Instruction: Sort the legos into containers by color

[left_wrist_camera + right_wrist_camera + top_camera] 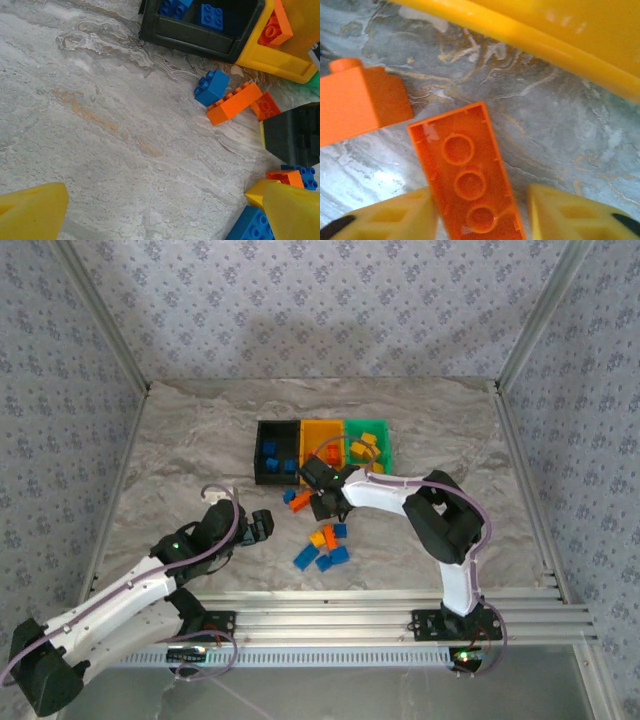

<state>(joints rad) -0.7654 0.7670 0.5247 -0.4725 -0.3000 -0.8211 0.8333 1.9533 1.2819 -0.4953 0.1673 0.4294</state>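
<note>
Nearest, well short of the yellow-orange bin [322, 424] and off to its left, the left tool [262, 525] hangs over bare surface [180, 440], jaws wide apart and empty. A loose cluster of legos [325, 545] lies a little short of the bin. Just in front of the bin, the right tool [322, 505] stands astride an orange brick [467, 175] lying studs-down. Its jaws are apart, one touching the brick's side, the other just beside it. This looks like the pickup. Next it must clamp, lift clear and carry the brick over the bin's near wall, where orange bricks already lie.
</note>
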